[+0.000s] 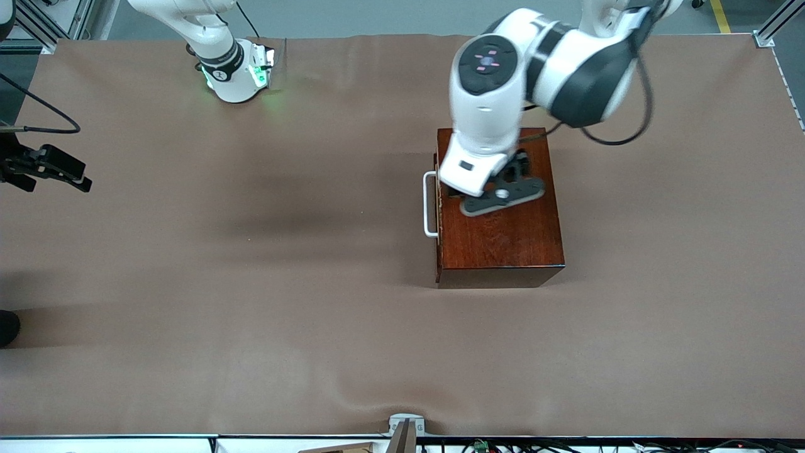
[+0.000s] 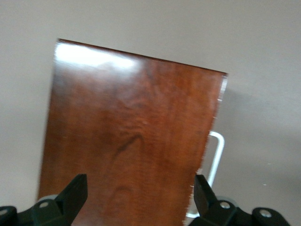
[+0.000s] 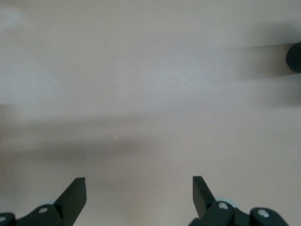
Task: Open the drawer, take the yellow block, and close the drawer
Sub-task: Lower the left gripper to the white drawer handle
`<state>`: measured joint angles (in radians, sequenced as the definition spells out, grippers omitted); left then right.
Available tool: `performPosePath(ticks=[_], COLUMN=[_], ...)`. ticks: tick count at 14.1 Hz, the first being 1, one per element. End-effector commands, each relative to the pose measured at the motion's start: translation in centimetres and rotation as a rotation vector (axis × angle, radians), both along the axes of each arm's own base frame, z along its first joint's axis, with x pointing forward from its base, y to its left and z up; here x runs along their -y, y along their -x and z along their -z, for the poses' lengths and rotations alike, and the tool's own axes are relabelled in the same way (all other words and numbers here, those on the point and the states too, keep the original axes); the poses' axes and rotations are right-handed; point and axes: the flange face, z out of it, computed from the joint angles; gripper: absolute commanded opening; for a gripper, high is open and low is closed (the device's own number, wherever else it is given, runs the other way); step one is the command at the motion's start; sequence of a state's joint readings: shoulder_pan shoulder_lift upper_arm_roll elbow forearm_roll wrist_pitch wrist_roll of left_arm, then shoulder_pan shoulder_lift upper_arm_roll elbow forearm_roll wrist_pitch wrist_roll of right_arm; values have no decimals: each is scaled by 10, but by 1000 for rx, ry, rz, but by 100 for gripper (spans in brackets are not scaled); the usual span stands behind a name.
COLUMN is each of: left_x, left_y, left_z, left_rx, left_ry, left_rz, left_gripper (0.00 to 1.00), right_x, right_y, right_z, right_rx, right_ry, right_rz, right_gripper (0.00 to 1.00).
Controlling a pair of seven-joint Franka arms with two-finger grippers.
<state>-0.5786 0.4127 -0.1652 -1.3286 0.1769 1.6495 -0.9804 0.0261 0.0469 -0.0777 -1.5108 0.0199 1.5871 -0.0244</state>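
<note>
The left pincer hangs over the top of the dark reddish-brown wooden box, its fingers spread wide and released, grasping nothing. Below it the drawer is shut flush in the box, and its white handle sticks out just past one fingertip, toward the right arm's end of the counter. The right pincer waits over bare counter, fingers apart and empty. The yellow block cannot be seen.
</note>
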Motion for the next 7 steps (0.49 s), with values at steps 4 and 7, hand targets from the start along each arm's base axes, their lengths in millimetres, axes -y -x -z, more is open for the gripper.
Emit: performPosePath(ticks=[4,7], left_x=[57,75], left_y=[17,24], left_z=[26,49], left_rx=[56,52], left_ry=[26,29], left_rz=[8,34], left_gripper=[100,100], right_x=[0,0], right_y=[5,5], right_z=[-3,-2], right_rx=[1,-1], right_ry=[6,6], right_rz=[-4,-4], right_gripper=[100,100])
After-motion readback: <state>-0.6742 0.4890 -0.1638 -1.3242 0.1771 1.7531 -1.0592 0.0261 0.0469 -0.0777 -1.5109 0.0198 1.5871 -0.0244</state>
